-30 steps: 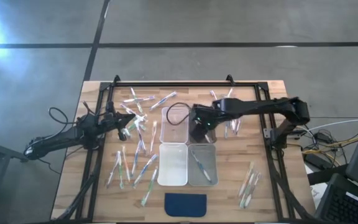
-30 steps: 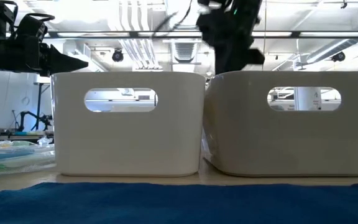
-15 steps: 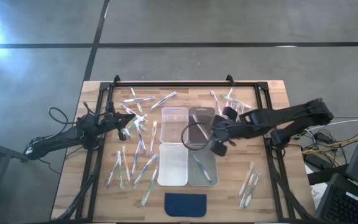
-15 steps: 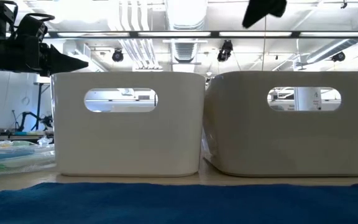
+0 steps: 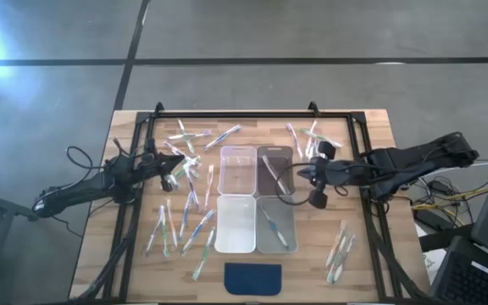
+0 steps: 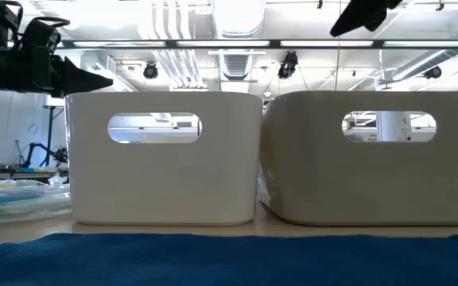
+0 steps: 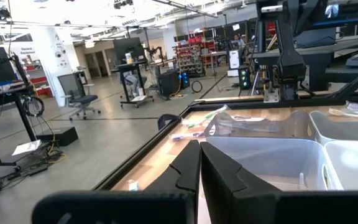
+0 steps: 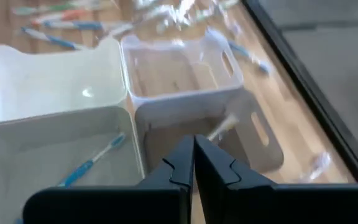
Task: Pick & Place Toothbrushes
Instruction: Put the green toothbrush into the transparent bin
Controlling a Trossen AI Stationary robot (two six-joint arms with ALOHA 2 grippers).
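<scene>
The right hand [image 5: 312, 180] is hanging in the air just off the right edge of the four clear bins [image 5: 256, 199], level with the middle of the far right bin. Its two dark fingers [image 8: 185, 163] are pressed together and I don't see anything pinched between them. In the low view it only shows as a dark shape at the top right [image 6: 362, 14], above the right-hand bin.

The left hand [image 5: 161, 163] is over on the left side of the bench [image 5: 371, 263], parked above the big scatter of toothbrushes [image 5: 185, 222] there. Its fingers [image 7: 194, 171] are pressed together too, with nothing visibly between them.

Where the brushes are: most of them lie loose on the wood to the left of the bins, running from the far edge down toward the near left. A few more sit at the far right [image 5: 307, 135] beyond the bins, and a small bunch lies near the right front corner [image 5: 339, 250]. One blue-handled brush [image 8: 92, 163] lies flat in the near right bin, and a whitish one [image 8: 221, 127] is in the far right bin. The two left bins look bare from above, though the clear plastic makes that hard to be sure of.

A dark blue pad [image 5: 253, 278] lies flat at the near edge, right in front of the bins.
</scene>
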